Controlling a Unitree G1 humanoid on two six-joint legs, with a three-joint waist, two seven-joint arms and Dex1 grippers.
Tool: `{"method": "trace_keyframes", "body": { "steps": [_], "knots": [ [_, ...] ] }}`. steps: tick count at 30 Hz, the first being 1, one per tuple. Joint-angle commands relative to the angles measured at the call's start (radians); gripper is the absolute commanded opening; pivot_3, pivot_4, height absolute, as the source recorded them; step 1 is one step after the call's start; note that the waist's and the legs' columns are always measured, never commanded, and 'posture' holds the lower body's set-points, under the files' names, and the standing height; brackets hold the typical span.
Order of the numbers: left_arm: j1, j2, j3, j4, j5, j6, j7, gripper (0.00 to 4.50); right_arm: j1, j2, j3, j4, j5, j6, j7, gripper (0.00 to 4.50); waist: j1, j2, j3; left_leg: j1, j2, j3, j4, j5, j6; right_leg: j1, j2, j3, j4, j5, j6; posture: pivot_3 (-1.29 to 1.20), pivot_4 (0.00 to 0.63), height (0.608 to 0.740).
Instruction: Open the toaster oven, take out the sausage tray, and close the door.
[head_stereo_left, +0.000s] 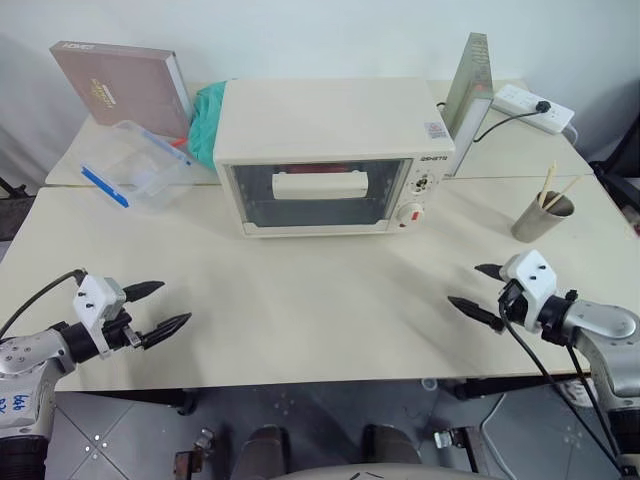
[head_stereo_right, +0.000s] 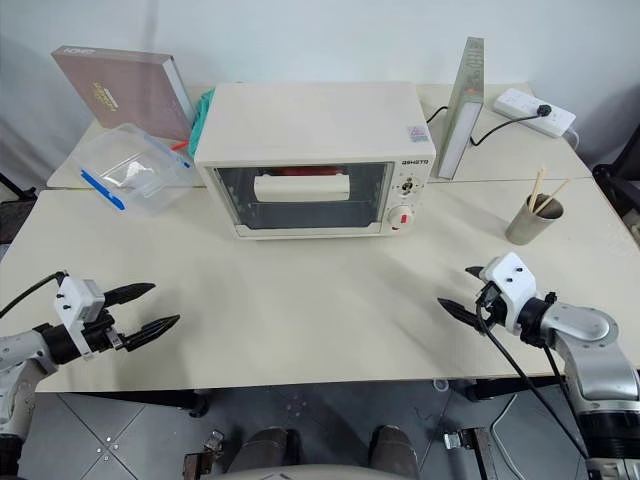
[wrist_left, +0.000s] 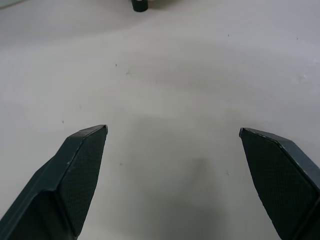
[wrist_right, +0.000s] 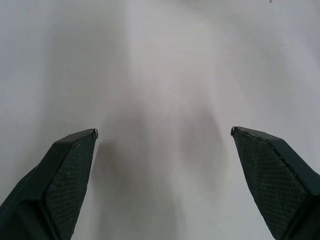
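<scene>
cream tabletop (head_stereo_left: 320, 310) stretches across my view, backed by a pale wall. at the middle of the far half sits the toaster oven (head_stereo_left: 335, 150), its door (head_stereo_left: 318, 193) shut and upright, the wide cream bar handle (head_stereo_left: 320, 184) across the dark glass. through the window i can make out a strip of red just above the handle (probably the sausages, but the tray itself i cannot really tell through the glass). the control panel with the red-marked knob (head_stereo_left: 410, 213) is on the oven's right side.

my left gripper (head_stereo_left: 160, 310) hovers over the near left part of the table, fingers spread wide with nothing between them; in the left wrist view the two black fingertips (wrist_left: 82, 150) stand far apart over bare tabletop. my right gripper (head_stereo_left: 480, 292) hangs over the near right part, equally wide apart and empty. both are well apart from the oven.

left of the oven lies a clear plastic box with a blue clip (head_stereo_left: 135, 165), a brown book (head_stereo_left: 125, 85) leaning behind it, and green cloth (head_stereo_left: 207, 120) touching the oven's left side. right of the oven stands a thin upright panel (head_stereo_left: 467, 85), a power strip (head_stereo_left: 535, 107) behind it, and a grey cup holding chopsticks (head_stereo_left: 543, 213).
</scene>
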Motion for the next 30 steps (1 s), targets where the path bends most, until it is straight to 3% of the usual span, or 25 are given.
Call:
{"method": "trace_keyframes", "body": {
  "steps": [1,8,14,17,30],
  "knots": [
    [0.003,0.014,0.017,-0.015,0.004,-0.030,-0.007,4.50,-0.021,-0.013,-0.012,-0.008,0.001,-0.014,0.009,4.48,0.000,0.000,0.000,0.000,0.000,0.000,0.000,0.000,0.000,0.000,0.000,0.000,0.000,0.000,0.000,0.00,0.150,0.740],
    [-0.020,-0.011,0.046,-0.083,-0.068,0.043,0.041,4.50,-0.030,-0.015,-0.005,-0.149,0.048,0.121,0.019,4.48,0.000,0.000,0.000,0.000,0.000,0.000,0.000,0.000,0.000,0.000,0.000,0.000,0.000,0.000,0.000,0.00,0.150,0.740],
    [-0.056,-0.014,0.051,-0.101,-0.136,0.099,0.005,4.50,-0.124,0.042,0.003,-0.481,0.274,0.438,-0.059,4.48,-0.004,0.000,0.000,0.000,0.000,0.000,0.000,0.000,0.000,0.000,0.000,0.000,0.000,0.000,0.000,0.00,0.150,0.740],
    [-0.078,-0.031,0.044,-0.099,-0.153,0.077,-0.034,4.50,-0.192,0.086,0.069,-0.538,0.289,0.492,-0.097,4.48,-0.002,0.000,0.000,0.000,0.001,-0.001,0.000,0.000,0.000,-0.001,0.000,0.000,0.001,0.000,0.000,0.00,0.150,0.740],
    [-0.183,-0.084,0.009,-0.115,-0.175,0.070,-0.092,4.50,-0.571,0.252,0.266,-0.149,0.136,0.297,-0.050,4.48,-0.010,-0.001,0.001,-0.001,0.001,0.000,0.000,-0.001,-0.001,-0.002,0.001,0.000,0.002,0.000,0.000,0.00,0.150,0.740]
  ]
}}
